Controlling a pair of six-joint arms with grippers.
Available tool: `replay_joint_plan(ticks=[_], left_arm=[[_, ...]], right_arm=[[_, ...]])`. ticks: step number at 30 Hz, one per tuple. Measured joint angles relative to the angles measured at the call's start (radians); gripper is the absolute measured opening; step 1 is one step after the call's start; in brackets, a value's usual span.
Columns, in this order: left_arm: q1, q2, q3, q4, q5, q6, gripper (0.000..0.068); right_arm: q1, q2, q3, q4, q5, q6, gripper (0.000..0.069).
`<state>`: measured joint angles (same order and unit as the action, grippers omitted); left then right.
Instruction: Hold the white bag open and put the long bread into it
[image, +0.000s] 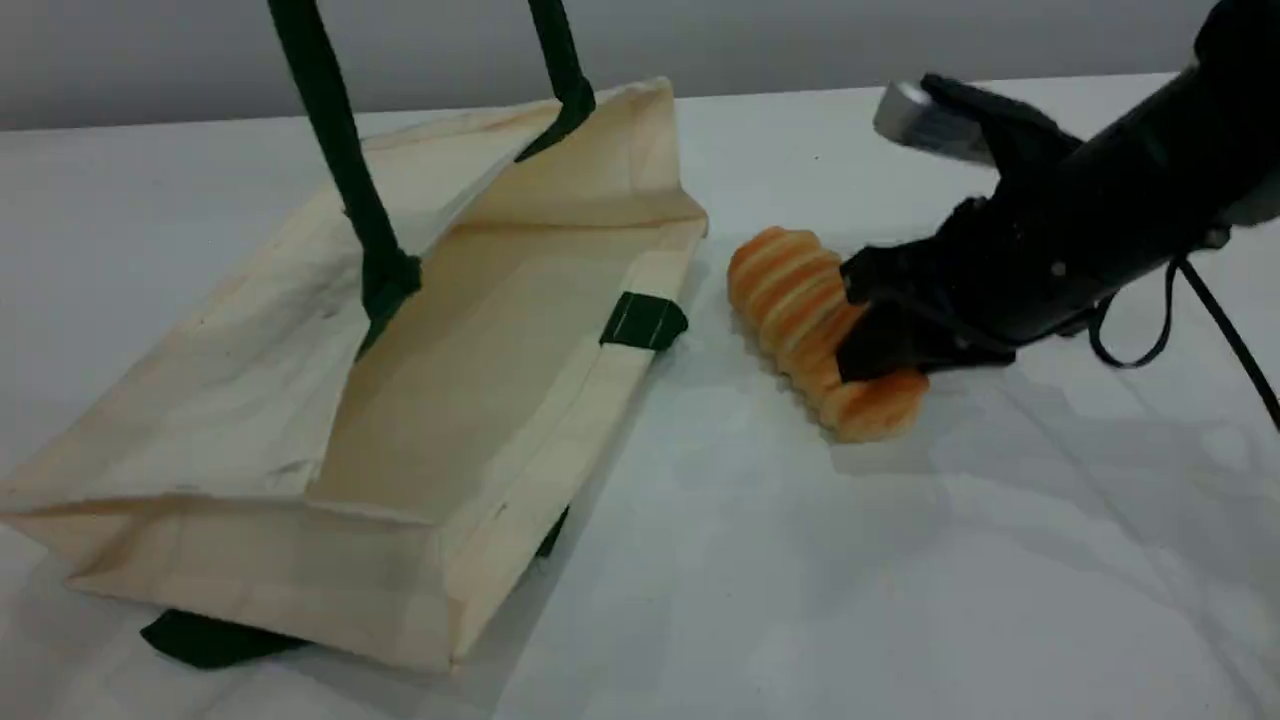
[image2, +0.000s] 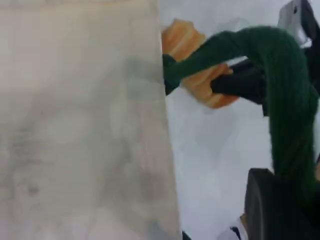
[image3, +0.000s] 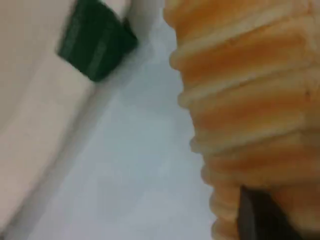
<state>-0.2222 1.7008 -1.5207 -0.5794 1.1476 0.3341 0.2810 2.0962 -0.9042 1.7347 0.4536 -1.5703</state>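
The white bag (image: 480, 350) lies on its side at the left, its mouth facing right and gaping. One dark green handle (image: 340, 150) is pulled taut up out of the scene view. In the left wrist view that handle (image2: 280, 90) runs over my left gripper's black fingertip (image2: 272, 207), which is shut on it. The long bread (image: 790, 290), golden and ridged, rests on the table just right of the bag's mouth. My right gripper (image: 865, 320) is shut on its near half. Close up, the bread (image3: 250, 100) fills the right side of the right wrist view, above a dark fingertip (image3: 260, 215).
The bag's other green handle (image: 210, 640) lies flat under its near corner. A green handle patch (image: 645, 320) sits on the rim facing the bread. A black cable (image: 1200, 300) loops under the right arm. White table (image: 800, 580) extends in front.
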Motion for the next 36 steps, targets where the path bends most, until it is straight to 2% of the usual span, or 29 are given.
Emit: replay_joint_plan(ticks=[3,6,11,17,24,27,33,36], left_arm=[[0.0,-0.024,-0.003,0.003,-0.001,0.001,0.0085],[0.0,-0.03,-0.029,0.005,0.012,0.001,0.0085],[0.0,-0.03,-0.081,0.005,0.013,0.002,0.0085],[0.0,-0.03,-0.115,-0.008,0.018,-0.001,0.0085],[0.0,-0.03,-0.127,-0.102,0.076,-0.001,0.0085],[0.0,-0.033,-0.127,-0.105,0.074,0.001,0.0085],[0.0,-0.089,-0.127,-0.098,0.074,0.001,0.0085],[0.0,-0.109,-0.127,-0.097,0.074,0.005,0.0085]], right_arm=[[-0.002,-0.061,0.0,-0.002,0.002,0.0,0.0103],[-0.002,-0.118,0.0,-0.08,0.032,0.0,0.0101],[-0.002,-0.182,0.0,-0.233,0.166,0.027,0.0096],[0.063,-0.184,0.0,-0.238,0.316,0.088,0.0096],[0.231,-0.181,-0.042,-0.16,0.243,0.078,0.0092],[0.28,-0.181,-0.087,-0.161,0.228,0.102,0.0092],[0.299,-0.176,-0.155,-0.16,0.137,0.15,0.0085],[0.299,-0.176,-0.174,-0.161,0.138,0.163,0.0085]])
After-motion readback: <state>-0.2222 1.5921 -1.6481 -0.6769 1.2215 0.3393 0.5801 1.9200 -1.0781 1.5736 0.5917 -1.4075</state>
